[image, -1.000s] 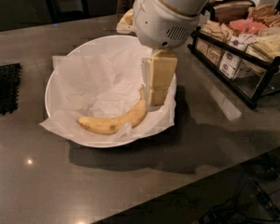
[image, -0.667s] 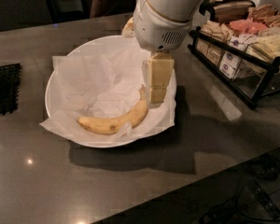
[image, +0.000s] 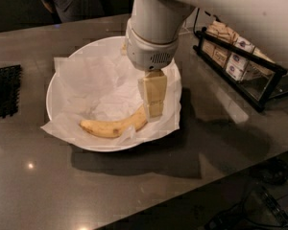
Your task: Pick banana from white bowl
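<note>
Inside rim of white bowl [image: 48,92], pincer [image: 155,110]

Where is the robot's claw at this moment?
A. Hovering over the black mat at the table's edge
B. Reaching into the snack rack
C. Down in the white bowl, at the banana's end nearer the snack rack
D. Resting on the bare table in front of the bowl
C: the gripper hangs down inside the white bowl, right at the end of the banana that lies nearer the snack rack.
</note>
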`<state>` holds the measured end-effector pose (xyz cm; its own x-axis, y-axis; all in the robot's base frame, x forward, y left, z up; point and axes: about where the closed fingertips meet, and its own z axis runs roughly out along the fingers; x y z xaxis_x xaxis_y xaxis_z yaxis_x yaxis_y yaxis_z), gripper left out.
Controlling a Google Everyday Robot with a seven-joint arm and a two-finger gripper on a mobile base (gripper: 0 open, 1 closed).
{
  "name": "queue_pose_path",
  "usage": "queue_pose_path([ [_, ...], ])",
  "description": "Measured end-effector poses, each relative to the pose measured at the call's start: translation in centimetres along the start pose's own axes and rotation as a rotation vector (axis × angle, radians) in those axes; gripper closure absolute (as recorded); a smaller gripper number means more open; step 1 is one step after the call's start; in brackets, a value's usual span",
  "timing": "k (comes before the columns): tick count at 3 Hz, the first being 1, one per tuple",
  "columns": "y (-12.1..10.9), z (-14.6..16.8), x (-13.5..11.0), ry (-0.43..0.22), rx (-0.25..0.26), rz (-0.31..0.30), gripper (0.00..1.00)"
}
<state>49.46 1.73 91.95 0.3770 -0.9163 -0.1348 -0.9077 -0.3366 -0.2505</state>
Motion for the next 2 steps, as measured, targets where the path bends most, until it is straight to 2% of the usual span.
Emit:
queue_pose_path([
  [1,0.11,0.12,0.07,0.004,-0.002,-0.001,0.0],
  [2,0.11,0.12,0.07,0.004,-0.002,-0.001,0.05],
])
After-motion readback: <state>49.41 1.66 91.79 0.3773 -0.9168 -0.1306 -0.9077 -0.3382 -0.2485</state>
